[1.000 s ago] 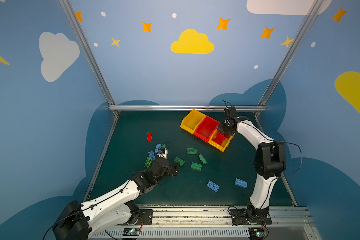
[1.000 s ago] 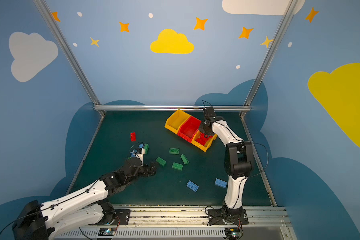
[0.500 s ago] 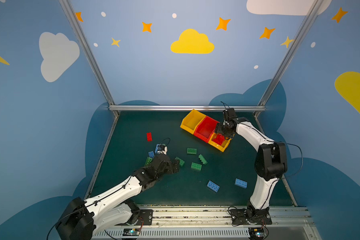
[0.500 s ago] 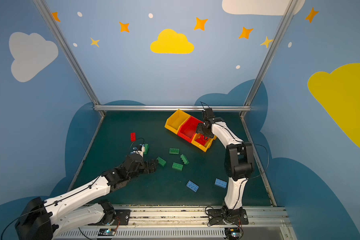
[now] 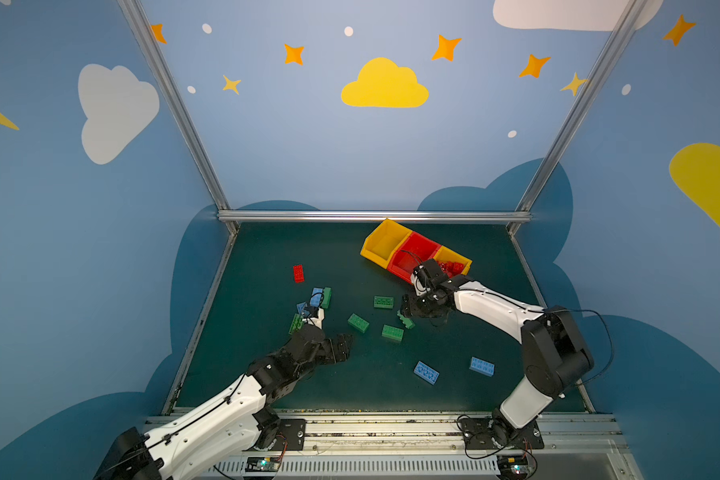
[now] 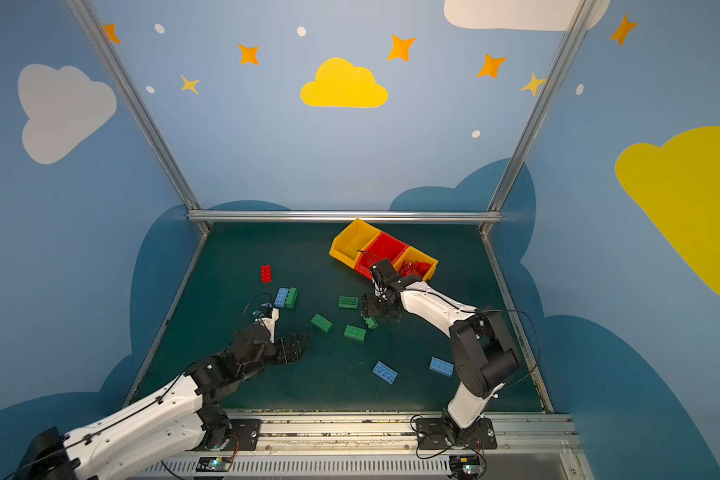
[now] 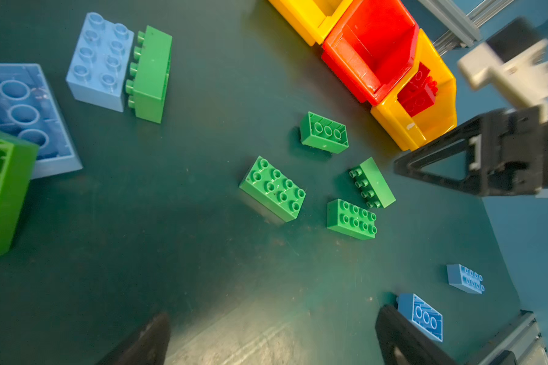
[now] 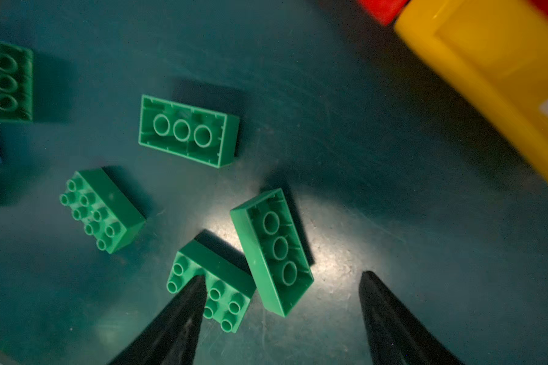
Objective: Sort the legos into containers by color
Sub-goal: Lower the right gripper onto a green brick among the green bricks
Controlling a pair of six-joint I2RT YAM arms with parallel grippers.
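So the right gripper [image 8: 282, 275] is spread open and empty, hanging low over a green brick [image 8: 272, 249] tipped on its side. One finger [image 8: 178, 316] overlaps the studded neighbour [image 8: 215, 265] in the wrist view, so I reckon it's lining up to straddle the tipped one and that crowding is the snag. The left gripper [image 7: 272, 314] is wide open, empty too, over bare bench [image 5: 371, 395] short of the green cluster [image 7: 272, 189]. The containers [image 5: 375, 254] sit by the back edge, toward the right arm's corner, and red bricks [image 7: 416, 94] are in the end yellow bin [image 7: 418, 136]. A loose red brick [image 5: 298, 273] lies toward the left arm's side edge, two blue bricks [image 5: 426, 372] toward the front edge, open room between
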